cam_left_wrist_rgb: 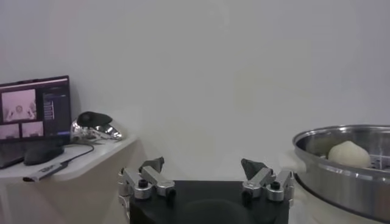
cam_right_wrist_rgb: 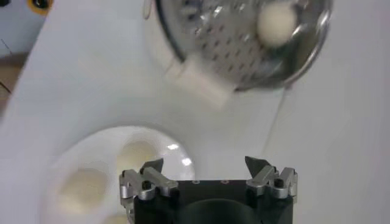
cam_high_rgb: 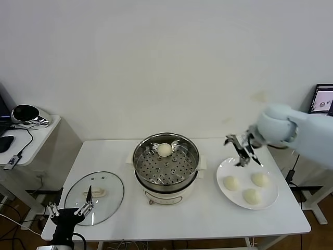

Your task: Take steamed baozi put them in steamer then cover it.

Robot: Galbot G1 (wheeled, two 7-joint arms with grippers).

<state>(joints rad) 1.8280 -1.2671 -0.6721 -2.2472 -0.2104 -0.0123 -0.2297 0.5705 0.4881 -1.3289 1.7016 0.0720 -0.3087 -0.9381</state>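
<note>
Four steamed baozi were in sight. One baozi point(cam_high_rgb: 164, 150) sat inside my steamer point(cam_high_rgb: 165, 179), on the perforated floor toward the back wall, its dome up. The other three baozi point(cam_high_rgb: 252, 196) lay dome up on the white plate point(cam_high_rgb: 227, 167) to the right of the steamer, near one another. Being round, none of them showed a long axis or pointed any way that I could tell.

The steamer stood upright in the middle of the white worktop point(cam_high_rgb: 208, 213), its open mouth facing up, the steel basket on its white pot base. I could read no brand or writing on it.

The cover point(cam_high_rgb: 94, 197) lay flat on the worktop to the left of the steamer, apart from it, glass side down and handle up. Its cream handle point(cam_high_rgb: 97, 193) ran roughly left to right.

My right pincer point(cam_high_rgb: 243, 150) hung above the back edge of the plate, between steamer and plate, pointing down, its fingers spread wide with nothing between them. In the right wrist view the plate lay well below my fingertips point(cam_right_wrist_rgb: 152, 165), toward the lower left.

My left pincer point(cam_high_rgb: 71, 210) waited well above the front left corner of the worktop, likewise spread wide and empty.

A monitor point(cam_left_wrist_rgb: 34, 107) on the side table point(cam_high_rgb: 36, 136) showed text too small to read.
</note>
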